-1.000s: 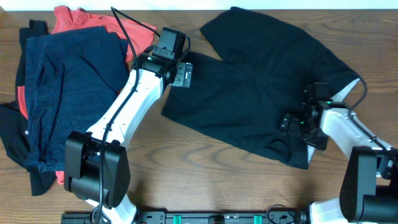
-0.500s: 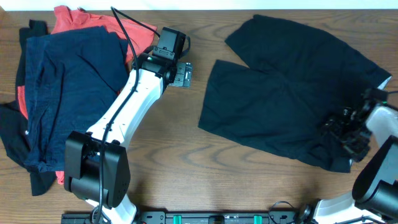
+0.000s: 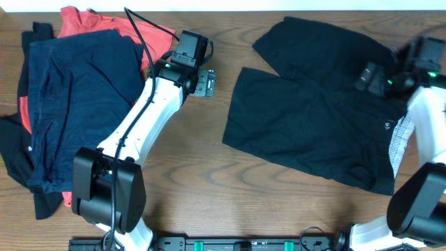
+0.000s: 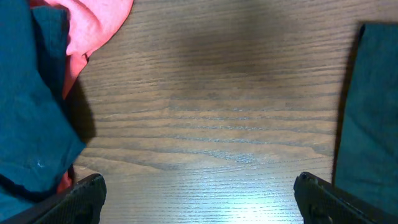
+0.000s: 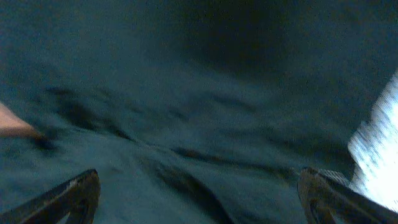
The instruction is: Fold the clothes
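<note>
Hovering over the upper right part of the black shorts (image 3: 306, 118), the right pincer (image 5: 198, 198) has its fingers spread wide with nothing between them. Its blurred wrist view shows dark, rumpled cloth underneath, a strip of pale grey-white mesh lining (image 5: 376, 143) at the right edge and a bit of bare wood at the left edge. From overhead, that lining appears as a pale sliver along the shorts' right side, next to the white arm link. The shorts lie spread out on the wooden desk (image 3: 209, 181), with a notch in their left outline. Left of the shorts and clear of them, the left pincer (image 4: 199, 198) hangs over bare wood, its fingers also wide apart and empty. The shorts' left edge only just enters the right of its wrist view. Farther left, well apart from the shorts, the other clothes lie in a loose pile. A navy garment (image 3: 77, 90) is draped on top, a coral-red garment (image 3: 87, 21) shows from under it at the rear, and a black garment (image 3: 12, 150) trails along the side farthest from the shorts.
</note>
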`<state>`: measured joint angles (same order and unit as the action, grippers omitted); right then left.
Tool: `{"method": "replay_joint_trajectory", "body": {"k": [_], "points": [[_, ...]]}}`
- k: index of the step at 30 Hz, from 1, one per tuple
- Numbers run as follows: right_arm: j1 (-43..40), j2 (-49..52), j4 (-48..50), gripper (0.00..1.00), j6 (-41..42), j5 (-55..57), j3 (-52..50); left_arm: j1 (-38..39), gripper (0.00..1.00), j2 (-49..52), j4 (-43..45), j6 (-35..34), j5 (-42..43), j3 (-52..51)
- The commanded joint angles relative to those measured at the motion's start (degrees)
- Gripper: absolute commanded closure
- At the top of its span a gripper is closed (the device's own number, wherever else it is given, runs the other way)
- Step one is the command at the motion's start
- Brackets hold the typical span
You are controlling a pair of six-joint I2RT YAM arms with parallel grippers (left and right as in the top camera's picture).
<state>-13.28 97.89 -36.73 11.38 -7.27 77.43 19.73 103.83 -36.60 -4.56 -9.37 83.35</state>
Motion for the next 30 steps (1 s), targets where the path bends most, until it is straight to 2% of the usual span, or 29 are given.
{"method": "replay_joint_trajectory", "body": {"k": [1,8,17,30], "points": [[5.53,1.53,5.88,0.01,-4.22,-3.23,0.79,-0.2,0.02,-0.04,0.2,-0.68,-0.02,0.57],[14.21,13.2,23.96,0.01,-4.39,-0.98,0.79,-0.2,0.02,-0.04,-0.48,-0.68,-0.02,0.57],[16.63,25.83,41.48,0.01,-3.8,-0.35,0.81,-0.2,0.02,-0.04,-0.94,-0.68,-0.02,0.46],[16.72,33.27,48.96,0.01,-3.13,4.9,0.92,-0.2,0.02,-0.04,-1.16,0.0,-0.11,0.46]]}}
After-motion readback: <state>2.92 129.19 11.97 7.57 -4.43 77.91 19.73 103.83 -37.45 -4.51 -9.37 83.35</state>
